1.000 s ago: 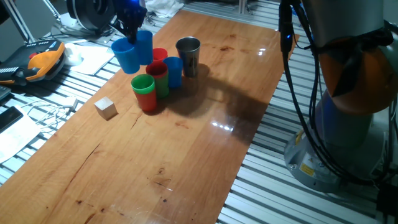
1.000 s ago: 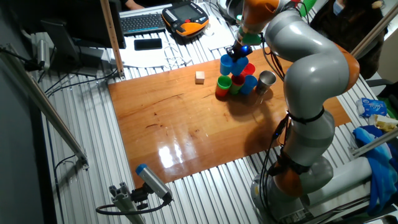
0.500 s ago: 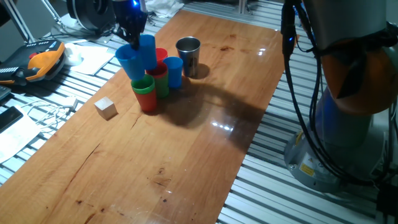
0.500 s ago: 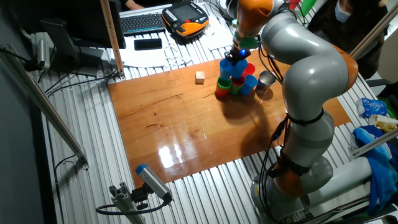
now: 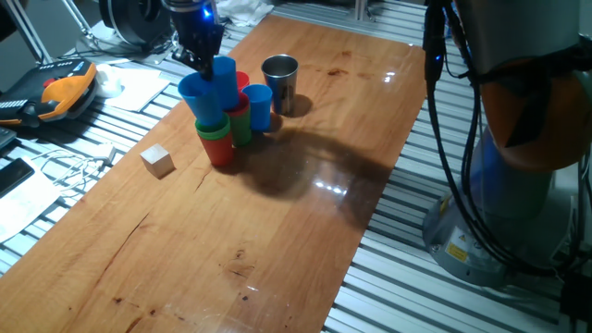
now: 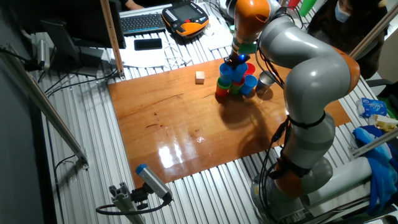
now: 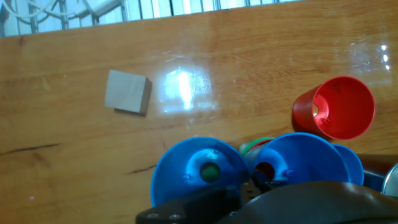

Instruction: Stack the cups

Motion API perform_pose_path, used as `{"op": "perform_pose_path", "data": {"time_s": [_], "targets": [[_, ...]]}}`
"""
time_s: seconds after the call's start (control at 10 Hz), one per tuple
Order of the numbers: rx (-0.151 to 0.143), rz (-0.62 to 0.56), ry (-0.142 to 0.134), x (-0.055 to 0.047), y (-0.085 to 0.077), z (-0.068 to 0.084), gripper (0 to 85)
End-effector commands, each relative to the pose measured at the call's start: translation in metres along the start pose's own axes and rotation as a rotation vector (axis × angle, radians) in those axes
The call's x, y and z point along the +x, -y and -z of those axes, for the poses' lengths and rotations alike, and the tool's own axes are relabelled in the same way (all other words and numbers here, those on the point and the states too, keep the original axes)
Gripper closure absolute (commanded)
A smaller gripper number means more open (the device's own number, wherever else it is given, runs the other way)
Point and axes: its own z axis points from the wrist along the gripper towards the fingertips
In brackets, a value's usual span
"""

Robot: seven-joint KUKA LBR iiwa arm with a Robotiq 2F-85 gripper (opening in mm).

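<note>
I see my gripper [image 5: 202,51] up near the far left edge of the smooth wooden worktop [image 5: 305,213], and a blue light glows on it. It holds a blue tapered plastic cup [image 5: 202,95] by the rim. One finger goes inside the cup and the rest is hidden, so the fingers look pinched on the thin wall. This cup sits low over a green plastic cup stacked in a red one [image 5: 219,146]. I cannot tell if they touch.

A second blue plastic cup [image 5: 225,79] is held too, right beside the first one. Beside it are a red cup [image 5: 241,81] at the back, a short blue cup [image 5: 258,106], and a green cup with a red one in it [image 5: 240,118]. All these cups are packed close together. They are smooth, round and wider at the top.

A shiny steel cup [image 5: 279,83] stands just to the right of the bunch, nearer the far edge. It shines like a mirror.

A small pale wooden cube [image 5: 157,160] lies alone near the left edge of the worktop, apart from the cups. In the hand view its top looks flat and dull.
</note>
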Motion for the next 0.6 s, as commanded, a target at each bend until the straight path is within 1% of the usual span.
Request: {"op": "perform_pose_path", "data": {"time_s": [0.0, 0.3, 0.5], "targets": [[0.003, 0.005, 0.000, 0.0013, 0.0017, -0.0015, 85.0], [0.008, 0.000, 0.015, 0.0045, 0.0027, -0.0090, 85.0], [0.012, -0.003, 0.015, 0.0045, 0.0022, -0.0097, 85.0]]}}
